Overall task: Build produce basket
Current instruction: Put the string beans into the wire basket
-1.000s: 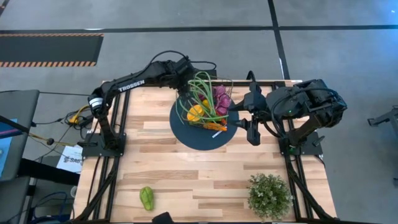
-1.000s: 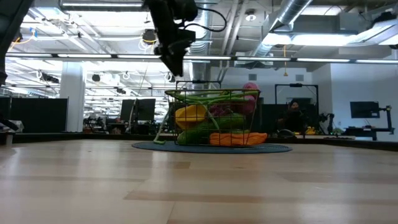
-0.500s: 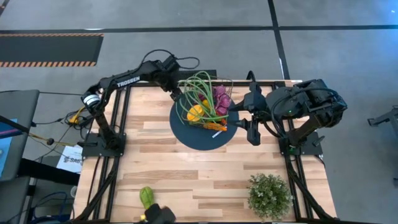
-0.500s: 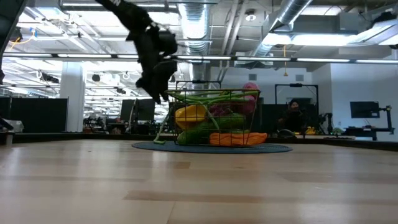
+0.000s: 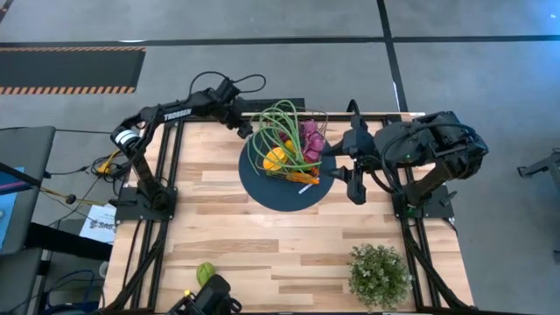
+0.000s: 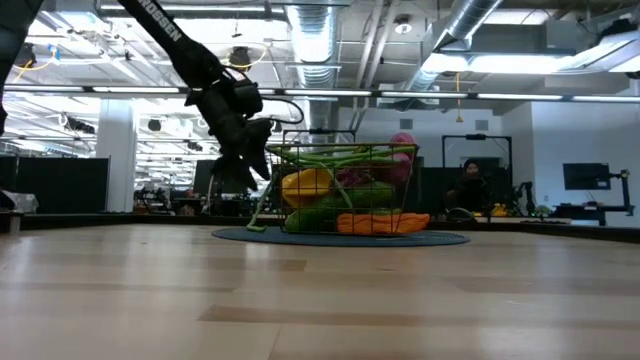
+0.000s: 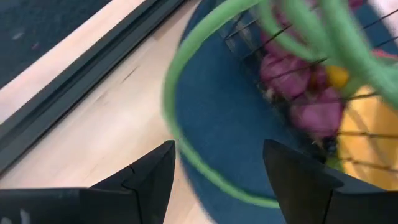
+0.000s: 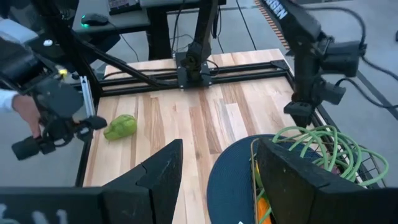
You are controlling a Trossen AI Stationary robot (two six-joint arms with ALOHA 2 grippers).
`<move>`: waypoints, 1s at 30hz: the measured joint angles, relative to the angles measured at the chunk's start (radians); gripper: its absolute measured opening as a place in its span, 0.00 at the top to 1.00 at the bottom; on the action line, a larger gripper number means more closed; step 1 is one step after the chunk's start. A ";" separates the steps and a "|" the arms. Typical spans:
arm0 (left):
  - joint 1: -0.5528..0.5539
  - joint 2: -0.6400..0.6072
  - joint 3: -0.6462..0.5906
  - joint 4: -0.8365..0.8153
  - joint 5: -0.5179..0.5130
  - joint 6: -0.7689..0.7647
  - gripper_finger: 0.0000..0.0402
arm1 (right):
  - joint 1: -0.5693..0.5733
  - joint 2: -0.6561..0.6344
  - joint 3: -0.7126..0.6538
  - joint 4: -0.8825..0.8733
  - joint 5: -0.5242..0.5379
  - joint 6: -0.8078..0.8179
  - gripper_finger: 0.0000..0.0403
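Produce fills the wire basket [image 5: 289,150] – yellow lemon [image 5: 275,158], purple grapes [image 5: 311,136], an orange carrot [image 6: 382,223] along the bottom and long green beans [image 5: 273,122] looping out over the rim. The basket stands on a round dark blue plate [image 5: 262,188] at about twelve o'clock on the wooden table [image 5: 254,245].

One green pepper [image 5: 205,273] lies apart, down near seven o'clock at the table's edge, just beside a dark handheld device [image 8: 46,102] held by a person's hand [image 8: 28,115].

The left gripper [image 5: 241,128] hangs just off the basket's ten o'clock side, above the plate's edge; its two fingers [image 7: 152,177] stand well apart with nothing between them, a bean loop curving past in front.

The right gripper [image 5: 353,166] waits at three o'clock of the basket, near the plate's rim – its fingers [image 8: 158,171] are spread and empty too.

A bushy potted plant [image 5: 379,274] sits at five o'clock on the table.
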 joint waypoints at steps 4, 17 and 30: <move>-0.002 0.000 -0.053 0.073 0.017 -0.012 0.43 | -0.004 0.000 0.000 0.018 0.004 0.000 0.44; -0.004 0.001 -0.148 0.288 -0.047 -0.095 0.43 | -0.004 0.000 0.000 0.036 0.011 0.003 0.44; -0.011 0.003 -0.160 0.332 -0.135 -0.133 0.43 | -0.004 0.000 0.000 0.057 0.011 0.002 0.44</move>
